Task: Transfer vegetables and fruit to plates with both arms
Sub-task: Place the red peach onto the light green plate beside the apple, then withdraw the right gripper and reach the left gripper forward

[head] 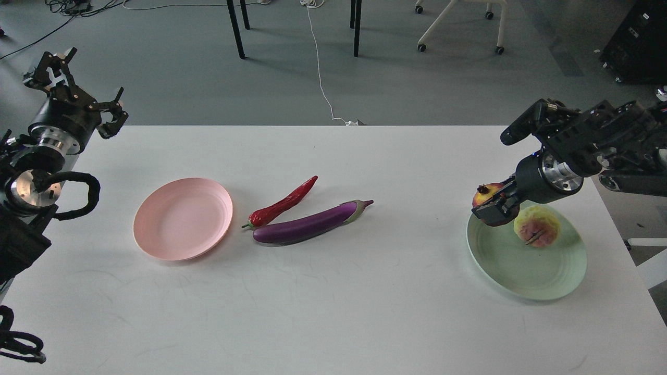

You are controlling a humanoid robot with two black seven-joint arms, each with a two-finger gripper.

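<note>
risks first. the right gripper (pixel 495 211) is closed around the pomegranate (pixel 483 194) at the 10 o'clock rim of the green plate (pixel 526 276). whether the fruit hangs above the rim or touches it cannot be told from this view. if released here, in my judgement, the round fruit could roll off the edge onto the table (pixel 333 312), since it sits over the rim rather than the plate's centre. a second hazard: the yellow-green ball (pixel 536 226) lies just beside the gripper, at about 12 o'clock inside the plate, and a sideways nudge from the fingers could knock it out.

the left gripper (pixel 86 83) hangs with jaws spread and empty at the table's far left corner, well apart from the vegetables. its reach toward them passes over the pink plate (pixel 182 219) (a low sweep could shove the plate).

containers: the green plate holds the yellow-green ball only; the pomegranate is not yet settled in it. the pink plate holds nothing.

task items outstanding: the chili pepper (pixel 284 203) and the eggplant (pixel 312 223) lie side by side on the table at the pink plate's 3 o'clock, the chili's stem end near the eggplant's blunt end; contact cannot be confirmed.
</note>
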